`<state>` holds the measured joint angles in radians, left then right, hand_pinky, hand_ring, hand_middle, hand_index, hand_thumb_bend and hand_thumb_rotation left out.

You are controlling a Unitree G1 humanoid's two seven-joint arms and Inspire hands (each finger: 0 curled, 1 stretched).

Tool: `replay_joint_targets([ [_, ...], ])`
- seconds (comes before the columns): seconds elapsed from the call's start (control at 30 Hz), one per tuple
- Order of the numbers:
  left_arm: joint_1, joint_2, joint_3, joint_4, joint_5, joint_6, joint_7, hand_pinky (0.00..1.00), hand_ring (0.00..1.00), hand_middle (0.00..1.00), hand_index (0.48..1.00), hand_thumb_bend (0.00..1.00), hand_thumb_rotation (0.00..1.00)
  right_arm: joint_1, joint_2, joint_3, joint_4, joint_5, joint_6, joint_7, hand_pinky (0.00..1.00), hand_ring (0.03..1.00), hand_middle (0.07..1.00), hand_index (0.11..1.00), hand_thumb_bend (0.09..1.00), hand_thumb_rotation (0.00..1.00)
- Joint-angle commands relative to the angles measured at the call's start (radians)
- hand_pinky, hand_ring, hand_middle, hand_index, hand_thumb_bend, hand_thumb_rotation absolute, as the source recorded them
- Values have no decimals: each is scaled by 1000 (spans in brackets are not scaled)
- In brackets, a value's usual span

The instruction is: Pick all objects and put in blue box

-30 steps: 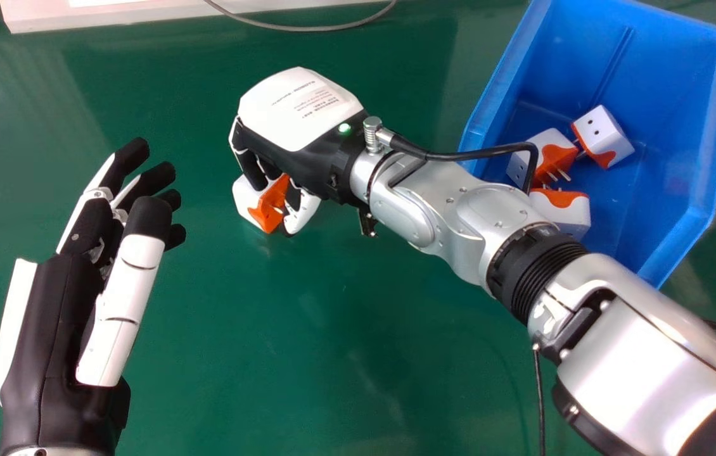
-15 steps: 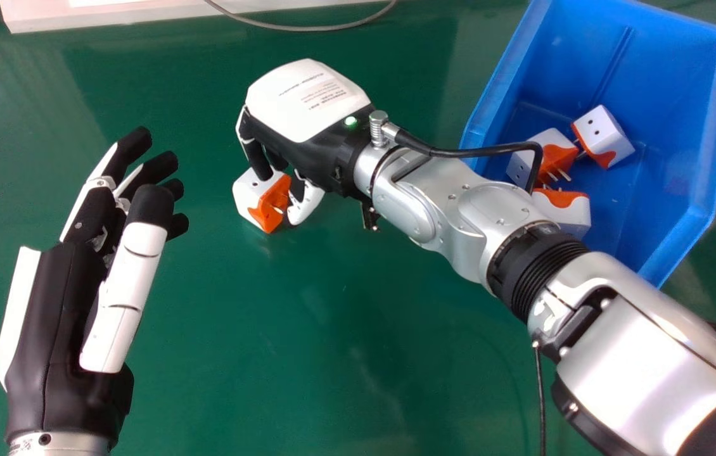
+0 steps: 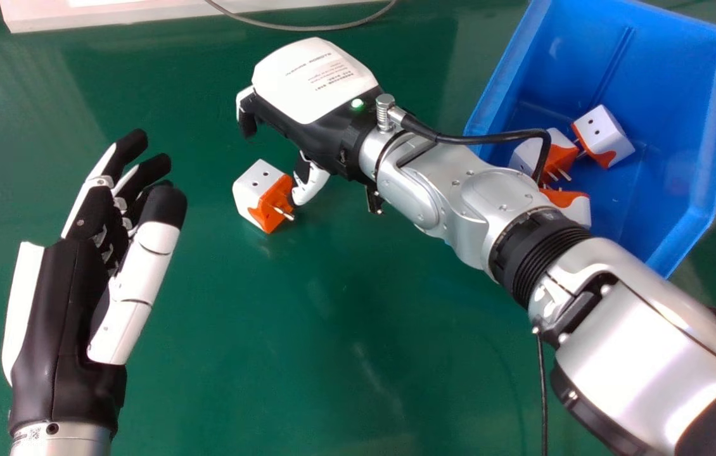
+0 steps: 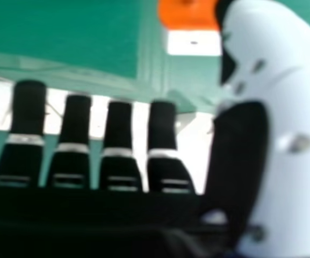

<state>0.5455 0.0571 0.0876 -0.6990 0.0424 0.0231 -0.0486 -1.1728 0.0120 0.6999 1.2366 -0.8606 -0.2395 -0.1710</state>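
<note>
Green tabletop is seen under everything, with a pale panel laid along its far edge and a grey cable looped down from it. On the bare green surface, near the middle of the head view, one white and orange plug adapter is found, its socket holes turned upward and its metal pins pointed toward the view's right.

The right hand is held open above the table, just beyond that adapter, and nothing is gripped by it. Its fingers are spread apart from the thumb, which is placed just beside the adapter's orange side; whether the two are touching cannot be told. A black cable is run along the top of the right wrist and forearm.

At the view's left, the left hand is also held open and empty, with its fingers extended.

On the right stands the blue box, its near left part covered by the right forearm. Three more adapters are contained in it, grouped close together: one white-topped, one beside it, and one partly hidden by the arm.
</note>
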Motion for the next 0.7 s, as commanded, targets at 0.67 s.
replay_joint_targets([
  [0.67,182,-27,-54,-114,-24,-96,-3,792,842,845,863,718,834,-6,15,-7,-26,20,1,100,858,1000,1000,988,792,0],
])
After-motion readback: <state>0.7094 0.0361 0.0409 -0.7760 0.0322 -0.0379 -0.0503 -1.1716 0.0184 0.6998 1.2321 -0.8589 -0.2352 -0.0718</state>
